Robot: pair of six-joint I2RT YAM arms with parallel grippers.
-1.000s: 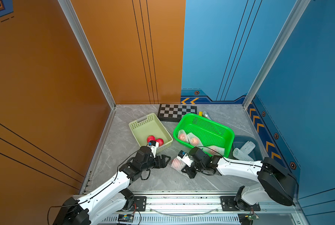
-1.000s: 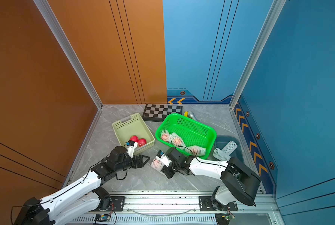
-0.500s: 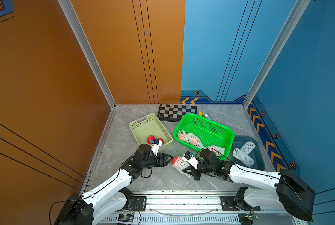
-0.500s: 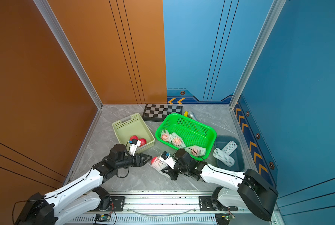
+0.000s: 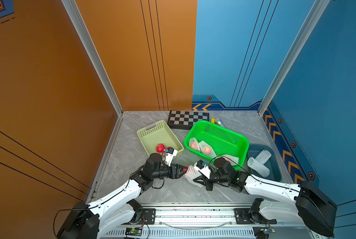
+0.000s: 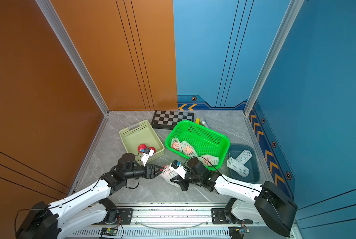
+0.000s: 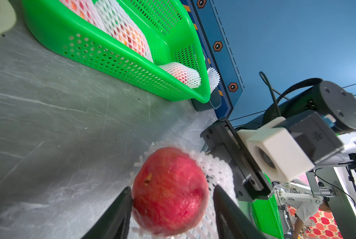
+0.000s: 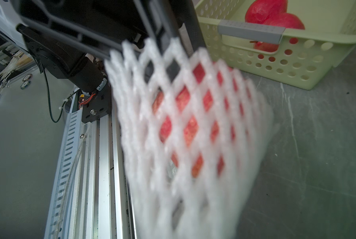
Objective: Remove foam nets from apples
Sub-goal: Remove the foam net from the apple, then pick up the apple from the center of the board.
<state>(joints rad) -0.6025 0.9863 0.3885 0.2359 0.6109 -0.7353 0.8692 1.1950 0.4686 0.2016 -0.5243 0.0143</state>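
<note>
A red apple sticks halfway out of a white foam net just above the table's front middle. My left gripper is part open around the apple's bare end, its black fingers either side of it. My right gripper faces it, shut on the net's other end. In the right wrist view the net hides the jaws and the apple shows through the mesh. Both top views show the grippers meeting at the net.
The green basket behind holds three netted apples. A pale yellow-green basket to its left holds two bare apples. A dark bin at the right holds two empty nets. A chessboard lies at the back.
My left gripper has moved right onto the apple's exposed end and its jaws have narrowed around it. The right arm has risen, lifting the net and apple.
</note>
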